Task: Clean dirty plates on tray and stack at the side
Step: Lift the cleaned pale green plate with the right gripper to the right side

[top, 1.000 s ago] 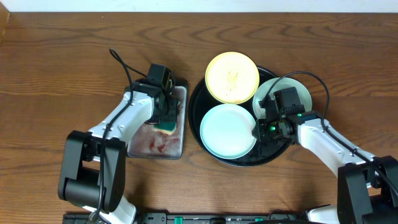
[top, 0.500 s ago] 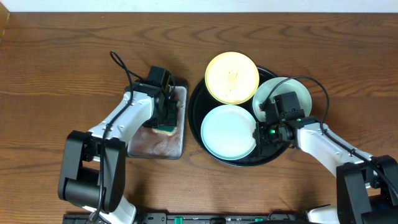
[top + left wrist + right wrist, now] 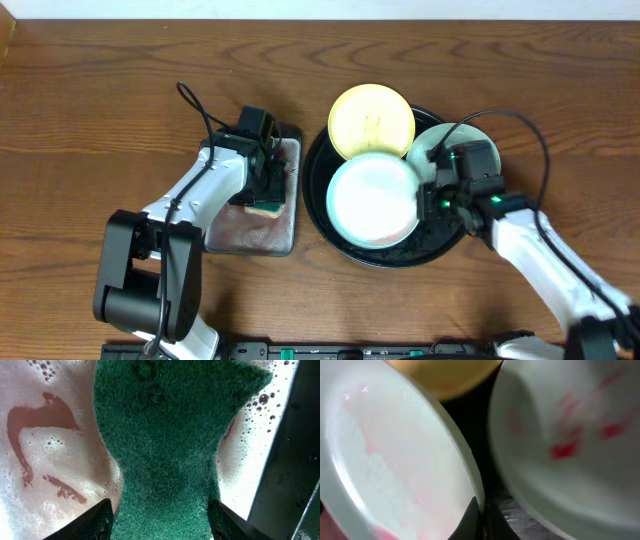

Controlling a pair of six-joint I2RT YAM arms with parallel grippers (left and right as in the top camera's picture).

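As the right gripper (image 3: 420, 200), jaws closed, pinches the rim of a smeared mint plate (image 3: 372, 200) over the black tray (image 3: 395, 256), the left gripper (image 3: 268, 192), half open, grips the sponge (image 3: 165, 450); next, I think, sponge and plate must meet for wiping.

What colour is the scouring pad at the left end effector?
Dark green. The scouring pad shows best in the left wrist view.
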